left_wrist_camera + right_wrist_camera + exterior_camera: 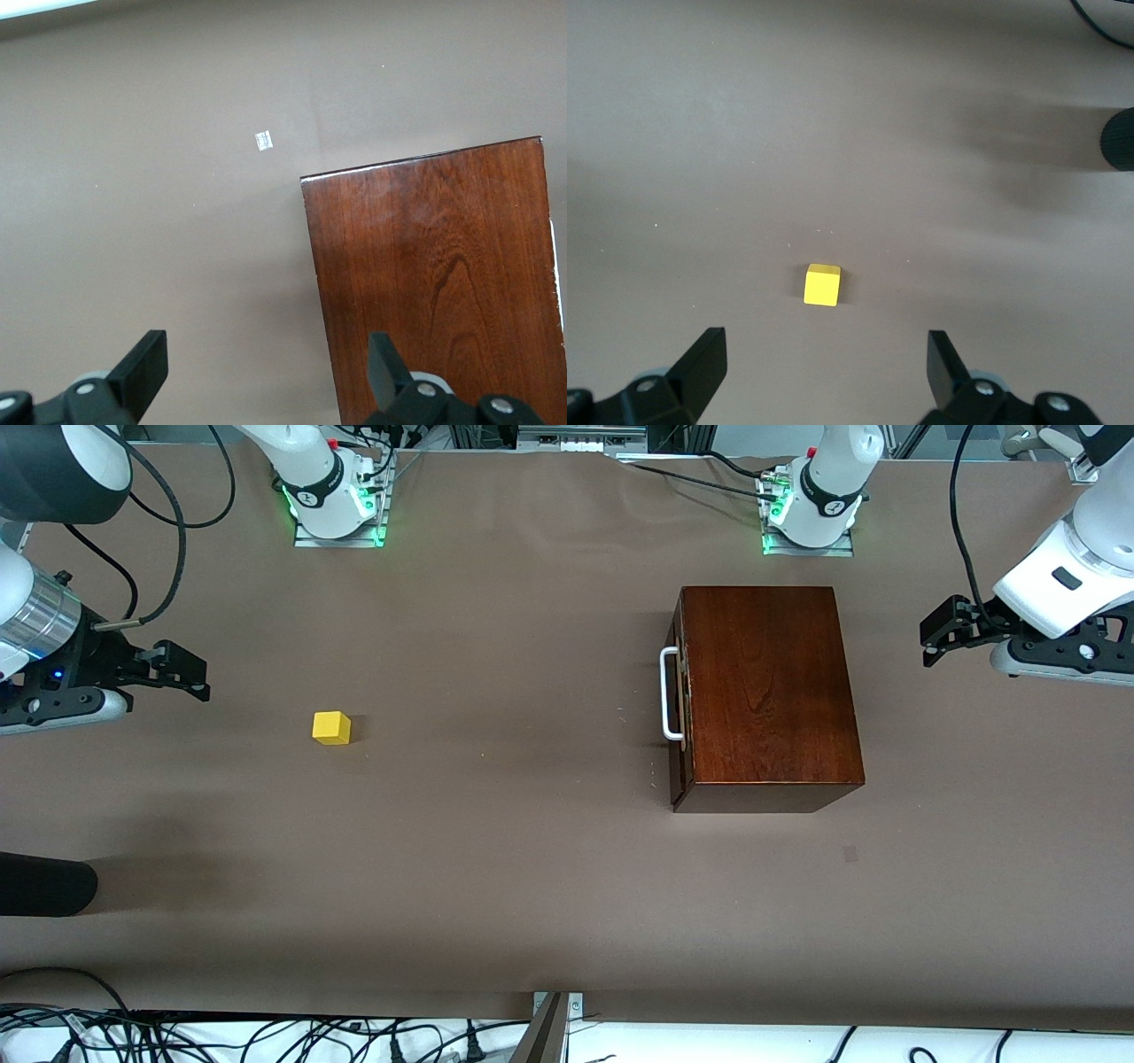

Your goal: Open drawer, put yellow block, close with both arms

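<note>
The mahogany box (766, 691) stands toward the left arm's end of the table. Its drawer (678, 717) is shut, with the white bar handle (670, 693) facing the right arm's end. The box top also shows in the left wrist view (443, 274). The yellow block (331, 727) lies on the bare table toward the right arm's end and shows in the right wrist view (822, 285). My left gripper (939, 633) (264, 367) is open and empty, over the table beside the box's back edge. My right gripper (182, 673) (824, 363) is open and empty, over the table, apart from the block.
A black cylinder (44, 886) pokes in at the right arm's end, nearer the camera than the block; it also shows in the right wrist view (1118, 139). A small tape mark (850, 854) lies nearer the camera than the box. Cables (266, 1036) hang along the table's near edge.
</note>
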Tool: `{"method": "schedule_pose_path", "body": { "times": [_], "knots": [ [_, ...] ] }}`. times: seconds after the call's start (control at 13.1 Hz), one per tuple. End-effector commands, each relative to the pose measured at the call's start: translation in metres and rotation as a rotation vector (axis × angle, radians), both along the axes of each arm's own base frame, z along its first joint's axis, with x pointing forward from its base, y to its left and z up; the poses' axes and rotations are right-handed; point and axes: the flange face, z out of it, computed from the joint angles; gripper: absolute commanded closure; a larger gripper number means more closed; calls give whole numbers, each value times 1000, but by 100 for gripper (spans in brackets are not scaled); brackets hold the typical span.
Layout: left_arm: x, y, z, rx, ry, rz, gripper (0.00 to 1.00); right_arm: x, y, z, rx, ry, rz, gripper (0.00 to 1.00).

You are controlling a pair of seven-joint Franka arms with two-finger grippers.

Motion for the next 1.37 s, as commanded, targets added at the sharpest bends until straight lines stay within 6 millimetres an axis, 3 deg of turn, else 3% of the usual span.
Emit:
{"method": "schedule_pose_path", "body": {
  "times": [0.0, 0.38, 1.3],
  "knots": [
    [4, 3, 6, 2, 5, -21, 0, 0, -1, 5, 7, -9, -10, 0],
    [2, -6, 5, 9, 16, -34, 0, 1, -1, 5, 9, -11, -10, 0],
    [0, 5, 1, 7, 49, -14, 0, -6, -1, 3, 4, 35, 4, 0]
  ]
}}
